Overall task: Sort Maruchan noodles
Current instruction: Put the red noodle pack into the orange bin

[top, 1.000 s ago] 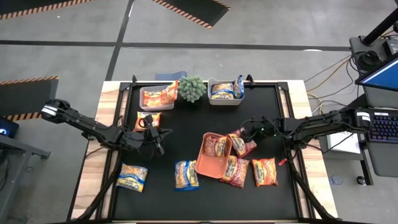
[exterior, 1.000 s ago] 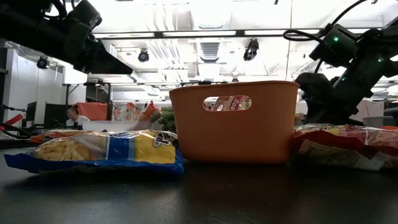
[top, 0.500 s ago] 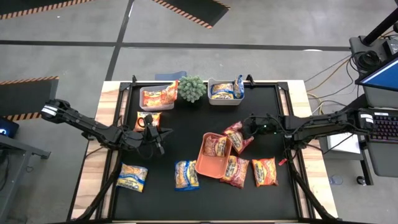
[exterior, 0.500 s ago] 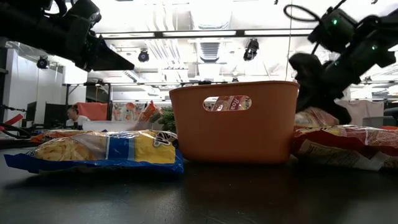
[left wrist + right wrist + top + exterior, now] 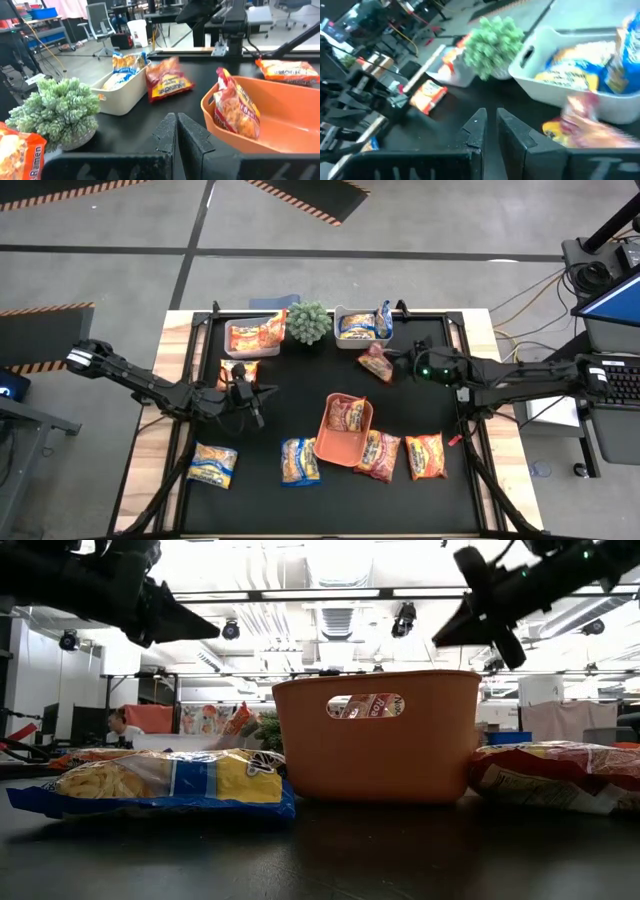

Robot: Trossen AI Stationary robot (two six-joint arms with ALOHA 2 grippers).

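The Maruchan noodles are flat packets. Orange ones fill the left bin (image 5: 250, 335), and yellow-blue ones fill the white bin (image 5: 362, 328). One dark red packet (image 5: 376, 363) lies in front of the white bin, also seen in the left wrist view (image 5: 167, 80). It is blurred in the right wrist view (image 5: 590, 122), beside the fingers and not between them. My right gripper (image 5: 399, 363) hovers just right of it, open by a narrow gap (image 5: 491, 125). My left gripper (image 5: 257, 410) is shut (image 5: 176, 130) above the table, near an orange packet (image 5: 237, 373).
An orange tray (image 5: 322, 442) at mid-table holds a dark red packet (image 5: 347, 416). Near the front lie two yellow-blue packets (image 5: 213, 465) (image 5: 300, 460), a dark red one (image 5: 378, 455) and an orange one (image 5: 425, 457). A green plant (image 5: 308, 322) stands between the bins.
My right gripper rose and moved from beside the orange tray toward the far edge, carrying the dark red packet. That packet left its spot next to the tray and is now in front of the white bin, no longer between the fingers.
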